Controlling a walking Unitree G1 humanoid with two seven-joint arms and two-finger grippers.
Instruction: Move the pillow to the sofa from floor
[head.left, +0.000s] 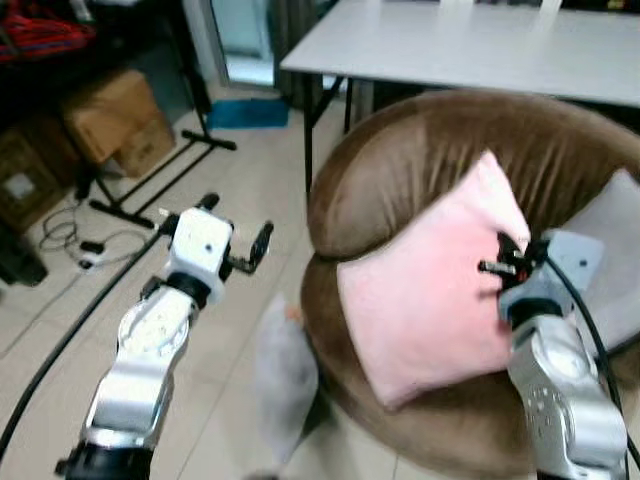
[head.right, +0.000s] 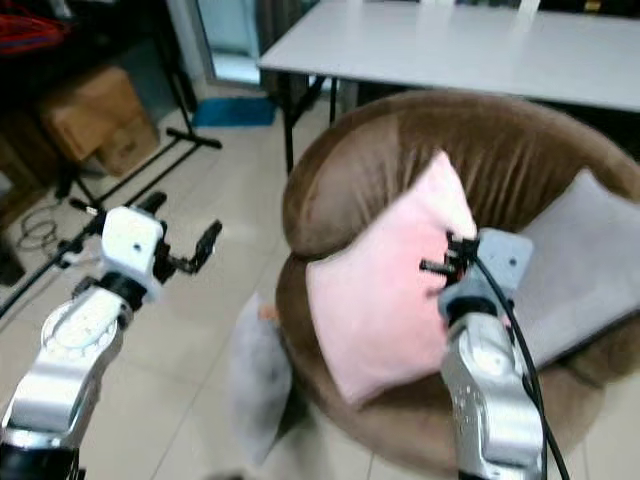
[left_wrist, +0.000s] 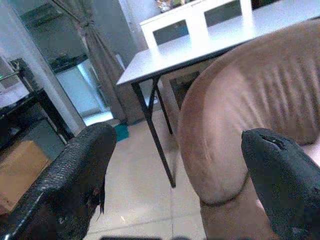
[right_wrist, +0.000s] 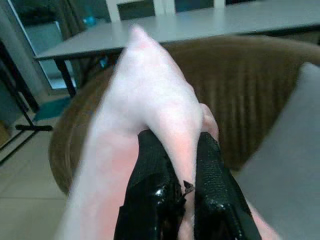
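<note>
A pink pillow (head.left: 425, 290) leans tilted over the front of the round brown sofa (head.left: 450, 150), one corner pointing up. My right gripper (head.left: 505, 255) is shut on the pillow's right edge; in the right wrist view both black fingers (right_wrist: 150, 195) pinch a fold of pink fabric (right_wrist: 150, 100). My left gripper (head.left: 235, 235) is held up open over the floor, left of the sofa, with nothing between its fingers (left_wrist: 70, 175). A grey pillow (head.left: 285, 385) lies on the tile floor against the sofa's base.
Another grey cushion (head.right: 580, 265) rests on the sofa seat at the right. A white table (head.left: 480, 45) stands behind the sofa. Cardboard boxes (head.left: 115, 120), a black stand (head.left: 165, 165) and cables (head.left: 65, 235) occupy the floor at the left.
</note>
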